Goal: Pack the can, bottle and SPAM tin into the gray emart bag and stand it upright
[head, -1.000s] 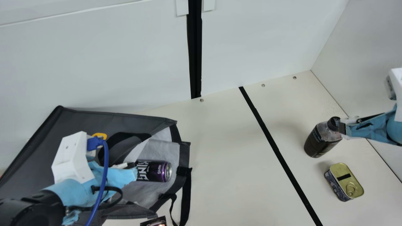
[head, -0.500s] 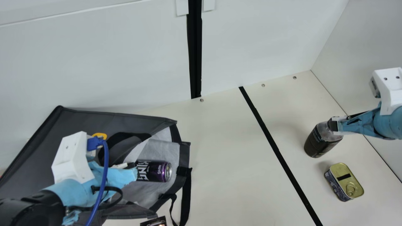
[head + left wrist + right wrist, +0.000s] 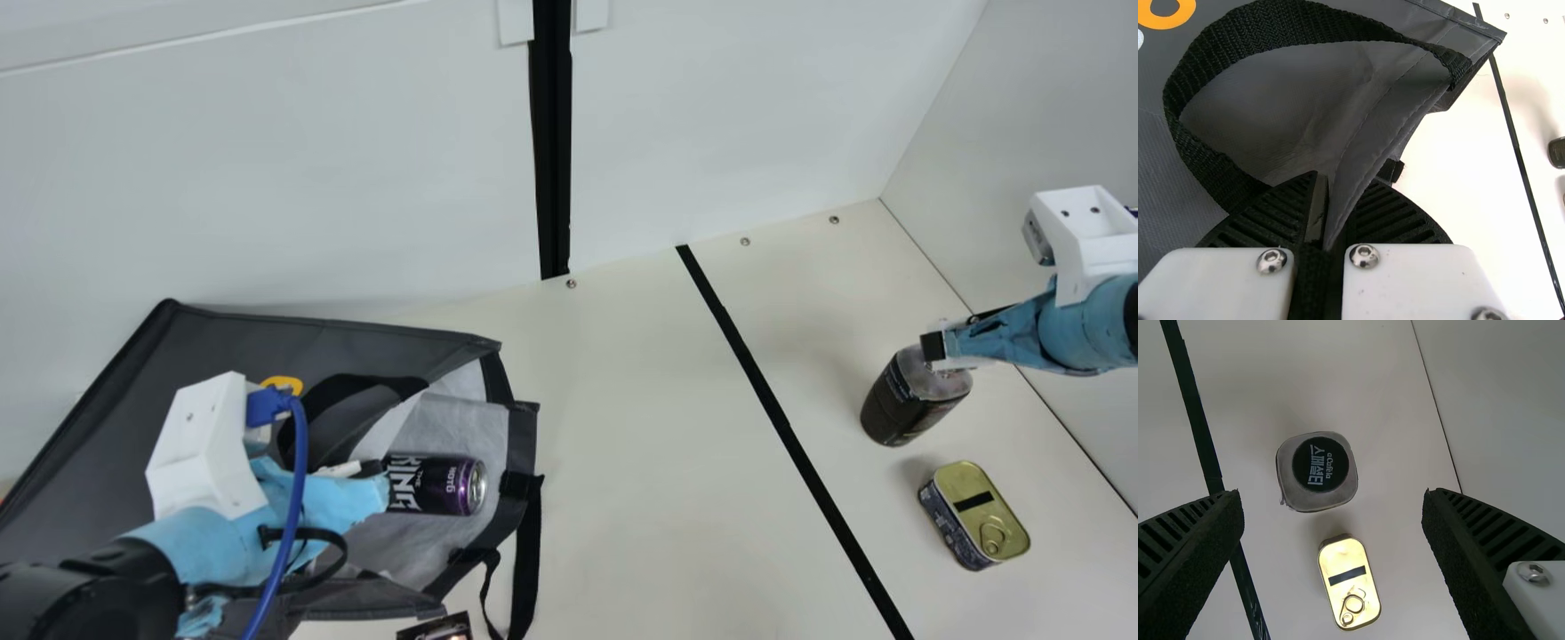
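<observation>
In the main view my left gripper [image 3: 377,469] is at the mouth of the gray bag [image 3: 267,342], which lies on its side; in the left wrist view the left gripper [image 3: 1328,227] is shut on the fabric and strap of the bag [image 3: 1365,87]. The purple-black can [image 3: 440,485] lies in the bag's mouth. At the right, my right gripper [image 3: 935,348] is over the upright dark bottle [image 3: 909,400], covering its cap. In the right wrist view the right gripper [image 3: 1333,520] is open, the bottle [image 3: 1318,472] and the gold-lidded tin [image 3: 1350,583] below, untouched.
A black tape line [image 3: 773,409] crosses the cream table between bag and bottle. Loose black straps [image 3: 526,551] hang from the bag's mouth, near a dark item [image 3: 436,628] at the front edge. White walls stand behind and at the right.
My right gripper has shifted left and slightly back, from the right side of the bottle's cap to over it. My left arm, the bag, can, bottle and tin have stayed still.
</observation>
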